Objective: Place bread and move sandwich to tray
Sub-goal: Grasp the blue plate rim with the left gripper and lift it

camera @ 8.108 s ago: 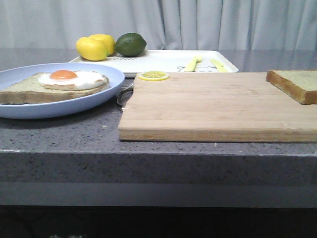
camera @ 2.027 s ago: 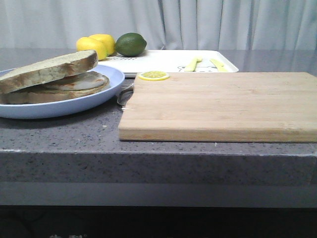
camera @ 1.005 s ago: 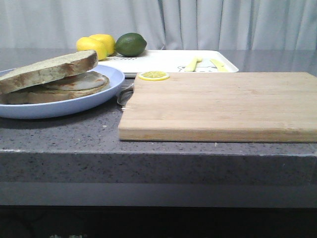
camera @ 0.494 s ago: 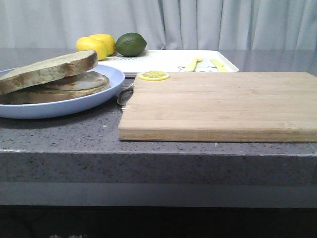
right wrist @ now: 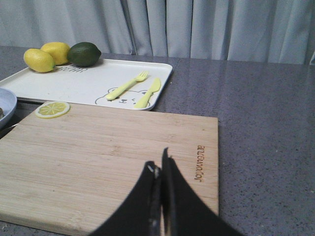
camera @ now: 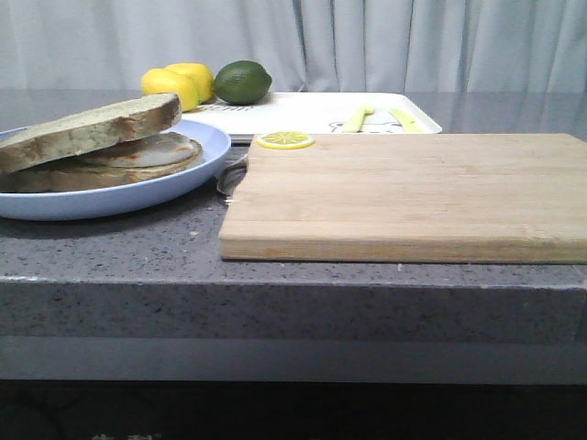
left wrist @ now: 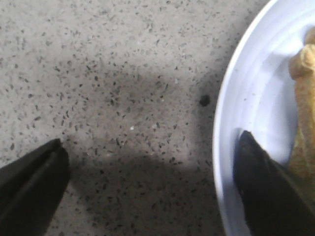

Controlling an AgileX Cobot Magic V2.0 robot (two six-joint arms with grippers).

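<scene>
The bread (camera: pixel 92 128) lies tilted on top of the egg slice (camera: pixel 138 158), and together they form the sandwich on the pale blue plate (camera: pixel 138 197) at the left. The white tray (camera: pixel 303 115) stands at the back. Neither gripper shows in the front view. My left gripper (left wrist: pixel 147 187) is open low over the counter. The plate's rim (left wrist: pixel 231 123) lies between its fingers, and one finger (left wrist: pixel 266 187) is inside the plate next to the bread's crust (left wrist: pixel 305 98). My right gripper (right wrist: pixel 160 169) is shut and empty above the cutting board (right wrist: pixel 98 152).
The wooden cutting board (camera: pixel 413 197) fills the centre and right, with a lemon slice (camera: pixel 283 140) on its far left corner. On the tray are two lemons (camera: pixel 174 84), a lime (camera: pixel 242 82), a yellow fork (camera: pixel 358 117) and a knife (camera: pixel 404 120).
Eight seconds ago the bread lay on the board's far right corner and the egg was uncovered. Now the bread lies on the egg. Nothing has moved in the last two seconds.
</scene>
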